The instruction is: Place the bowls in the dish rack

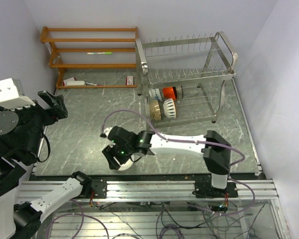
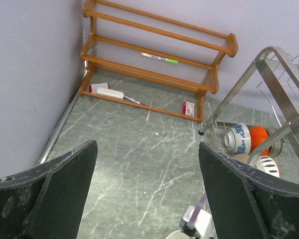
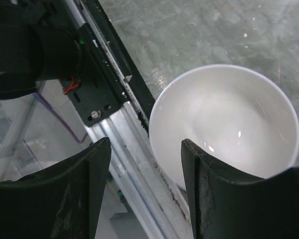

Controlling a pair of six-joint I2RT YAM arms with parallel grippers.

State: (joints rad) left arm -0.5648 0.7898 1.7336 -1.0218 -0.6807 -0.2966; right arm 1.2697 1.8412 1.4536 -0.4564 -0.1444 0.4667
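A white bowl (image 3: 224,124) sits upright on the grey table at its front edge, beside the rail. My right gripper (image 3: 144,199) is open over it; one finger hangs over the bowl's inside and the other over the rail, so the near rim lies between them. In the top view that gripper (image 1: 114,158) hides most of the bowl. The silver dish rack (image 1: 189,74) stands at the back right. Its lower tier holds a blue-and-white bowl (image 2: 238,138), a red-orange bowl (image 2: 259,137), a dark bowl (image 1: 179,91), a tan bowl (image 1: 154,109) and a ribbed white bowl (image 1: 169,108). My left gripper (image 2: 147,189) is open, empty and raised at the far left.
An orange wooden shelf (image 1: 89,50) stands at the back left, with a marker on it and small boxes on the table under it. The aluminium rail (image 1: 154,189) runs along the table's front edge. Walls close in at the left, back and right.
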